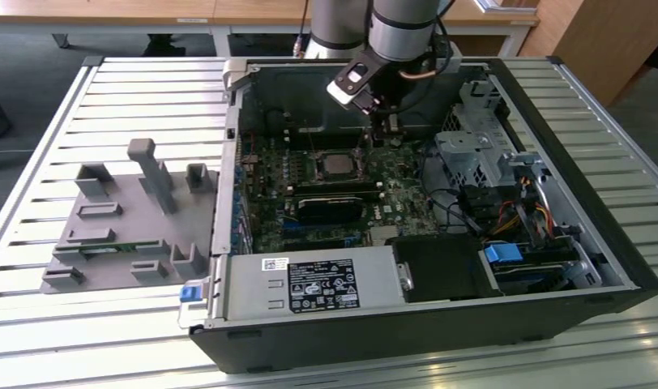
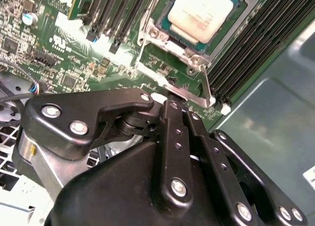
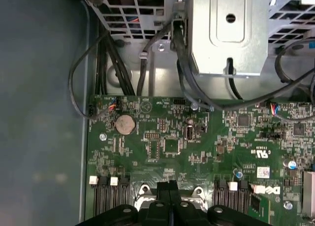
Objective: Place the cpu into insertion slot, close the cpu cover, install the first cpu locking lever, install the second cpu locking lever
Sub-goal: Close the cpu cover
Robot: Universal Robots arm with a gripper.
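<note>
1. The cpu (image 2: 197, 14) lies flat in the insertion slot (image 2: 170, 36), pale face up, so the first step looks done.
2. The cpu cover (image 2: 149, 31) appears to stand raised at the socket's edge, by the gripper. I judge that step not done yet.
3. The cover and then the levers seem to be the work left. In the second wrist view a silvery metal bar (image 2: 187, 95) sits at the socket's edge, just ahead of the gripper. I cannot tell whether either lever is latched.
4. The gripper (image 2: 170, 104) hangs low over the motherboard (image 1: 399, 190), just beside the socket. In the first wrist view its fingers (image 3: 162, 191) are clenched together. Nothing is pinched between them.
5. The computer case (image 1: 416, 336) lies open on the slatted worktop (image 1: 145, 89). It holds the motherboard in the middle, a labelled power supply (image 1: 307, 285) at the near side, and a metal drive cage (image 1: 470, 154) with cables on the exterior view's right.
6. A gray fixture tray (image 1: 124, 203) sits beside the case on the exterior view's left. It carries upright posts and shallow pockets, and one pocket holds a small green strip (image 1: 104, 250).
</note>
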